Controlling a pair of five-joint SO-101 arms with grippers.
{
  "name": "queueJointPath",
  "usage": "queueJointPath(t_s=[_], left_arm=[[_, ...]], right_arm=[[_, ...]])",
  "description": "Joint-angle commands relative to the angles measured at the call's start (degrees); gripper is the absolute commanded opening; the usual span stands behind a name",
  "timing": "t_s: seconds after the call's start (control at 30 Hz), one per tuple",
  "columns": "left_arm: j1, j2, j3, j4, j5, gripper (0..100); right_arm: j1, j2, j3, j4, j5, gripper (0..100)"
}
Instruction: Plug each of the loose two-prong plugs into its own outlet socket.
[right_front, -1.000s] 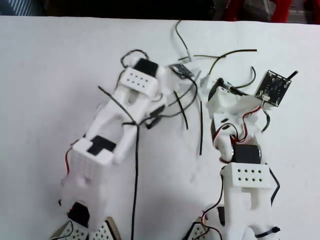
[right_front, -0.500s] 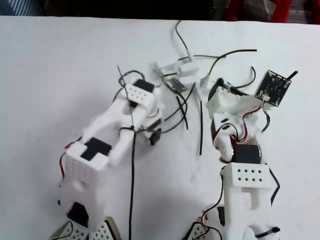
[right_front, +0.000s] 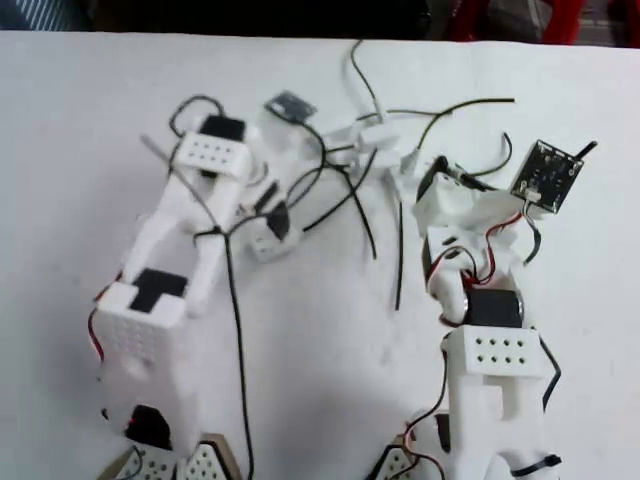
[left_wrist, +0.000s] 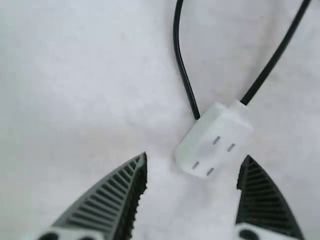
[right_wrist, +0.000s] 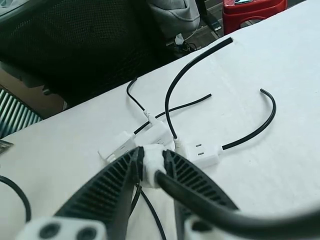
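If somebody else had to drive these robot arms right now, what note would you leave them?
Left gripper: open, with a finger on each side of a white outlet socket that lies on the table. It is not gripping the socket.
Right gripper: shut on a small white piece with a black cord. I cannot tell whether it is a plug or a socket.
Ahead of it, a second socket and more white pieces lie loose.
Done: no plug is plainly seated in a socket.
Left: all the plugging in, probably starting with the right gripper's piece.
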Motion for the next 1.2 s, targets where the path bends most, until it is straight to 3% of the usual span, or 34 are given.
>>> queueJointPath(t_s=[0.0,0.23,0.37,0.53,0.83,1.17], left_arm=[[-0.22,-11.38,-8.0,8.35,-0.7,29],[-0.92,-23.6,-7.38,14.68,-0.53,29],[-3.38,-28.0,-0.53,13.1,-0.26,26],[-4.09,-34.86,12.66,5.89,-0.7,10],[-12.18,-46.55,35.6,-13.45,0.0,9],[-17.45,-49.63,55.21,-33.85,12.57,10]], right_arm=[[-0.48,-1.45,-0.44,-1.01,0.26,1.9],[-7.25,1.8,-1.58,1.19,8.62,1.9],[-11.47,10.51,-7.12,7.16,11.34,1.9],[-16.57,18.86,-11.52,9.63,14.07,1.9],[-27.03,21.23,-11.87,9.45,21.19,1.9],[-32.48,37.32,-22.07,9.19,23.56,1.9]])
